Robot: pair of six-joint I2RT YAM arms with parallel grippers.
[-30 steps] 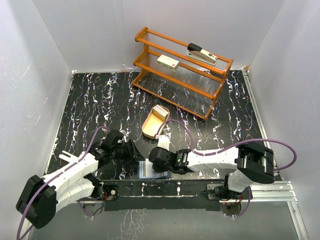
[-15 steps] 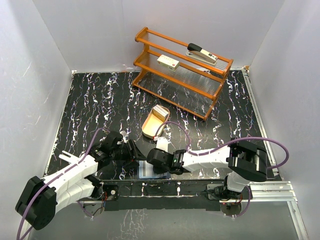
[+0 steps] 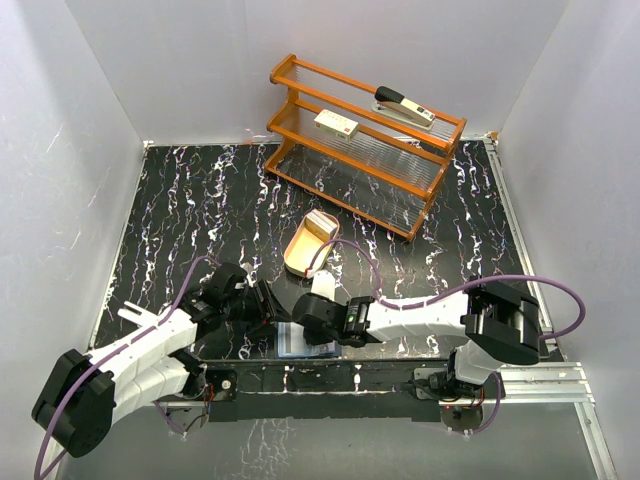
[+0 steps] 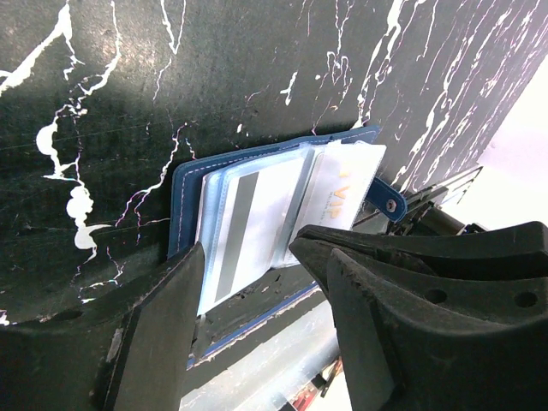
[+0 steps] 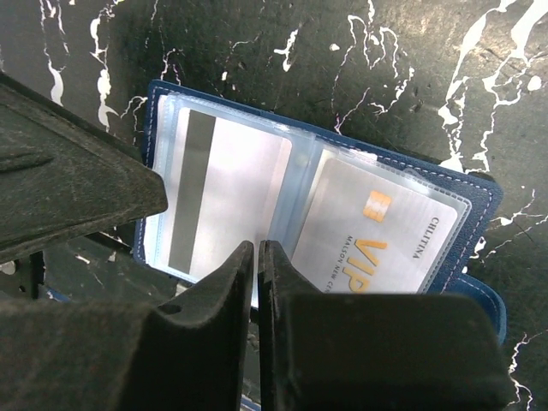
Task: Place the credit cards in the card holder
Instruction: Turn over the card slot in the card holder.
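The job now looks like pushing a card all the way down into its pocket, and it needs a soft, slow push so the thin plastic does not bend or slide back out. The card holder [image 5: 304, 184] lies open and flat on the dark tabletop [image 3: 200, 220], right under both sets of fingers. Two credit cards [image 5: 227, 193] show inside its shiny pockets: the card with the dark stripe sits left of the right fingers [image 5: 248, 342], and the VIP card [image 5: 385, 231] sits to their right. The right fingers are pressed together with nothing between them. Their tips hang over the near edge of the striped card's pocket, close to the fold. I cannot tell if they touch it. A good push would go straight along the pocket, away from the tips, with the holder kept from sliding. The left fingers [image 3: 265, 303] are spread apart and hold nothing. They stand on either side of the holder's near edge, one at its corner, so they could keep it in place. I cannot tell if they press on it. Far beyond both sets of fingers sits a tan tray [image 3: 300, 255] with something pale in it, maybe more cards.
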